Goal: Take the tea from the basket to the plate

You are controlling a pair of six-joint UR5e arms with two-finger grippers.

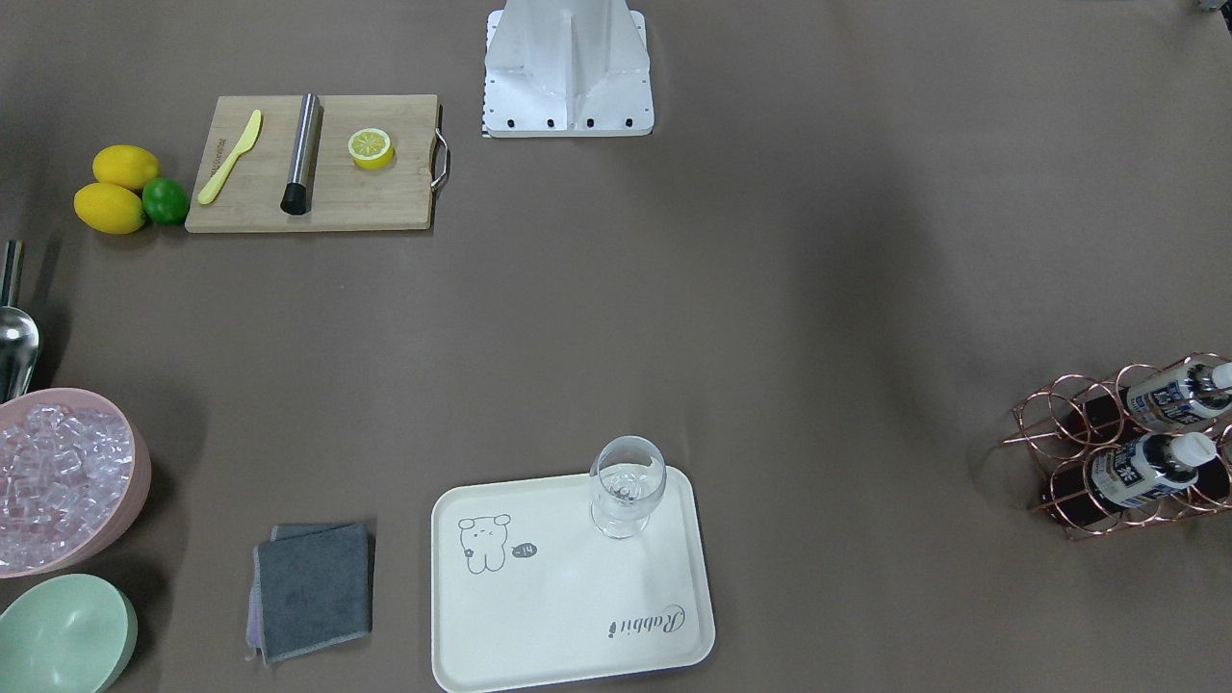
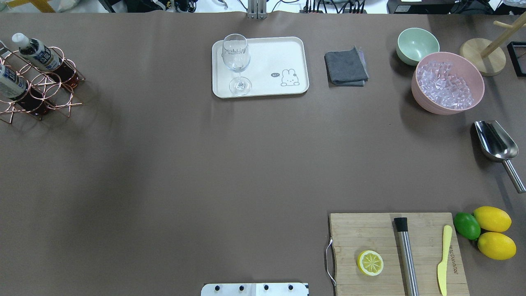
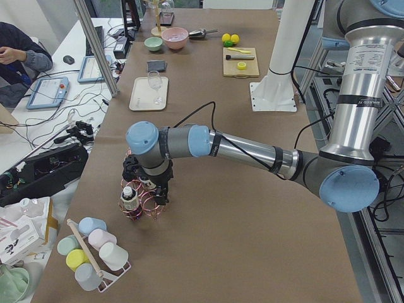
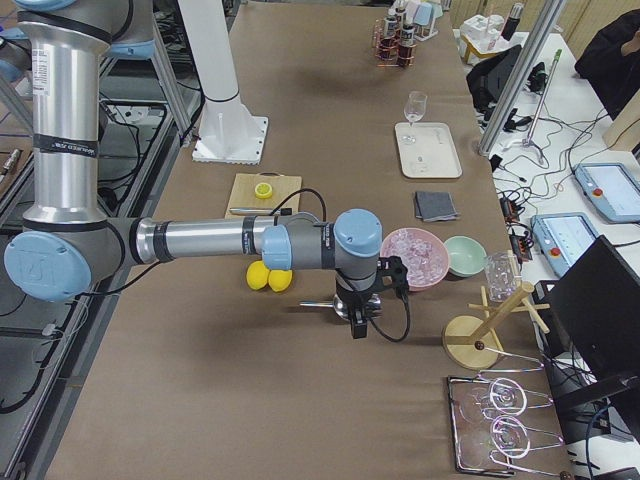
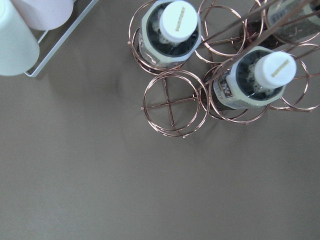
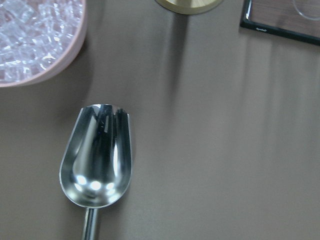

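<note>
- The basket (image 5: 169, 104), a copper wire rack of joined rings, is standing far to the left of the plate (image 2: 271, 57) in the overhead view, well apart from it.
- The tea (image 5: 176, 20) is sitting in the basket, not on the plate. It is a small clear bottle of dark brown liquid with a white screw cap and a blue-and-pale label printed with Asian characters.
- A second bottle (image 5: 274, 70) of the same kind is occupying a neighbouring ring. A third one is showing only in part at the top right edge of the left wrist view. The ring between the first two is holding nothing.
- The left gripper (image 3: 153, 192) is hanging directly above the basket, close to the bottle caps. Its claw is spread.
- The plate is lying flat at the far side of the table. It is cream-white and rectangular with rounded corners, and it bears a small animal drawing.
- A wine glass (image 2: 236, 61) is standing upright on the left part of the plate.
- A grey cloth (image 2: 346, 66) is lying just to the right of the plate.
- A green bowl (image 2: 416, 44) and a pink bowl (image 2: 448, 84) of ice are standing further to the right of the plate.
- The right gripper (image 4: 357, 320) is hovering over a metal scoop (image 6: 97, 160), far to the right of the plate. Its claw is spread.
</note>
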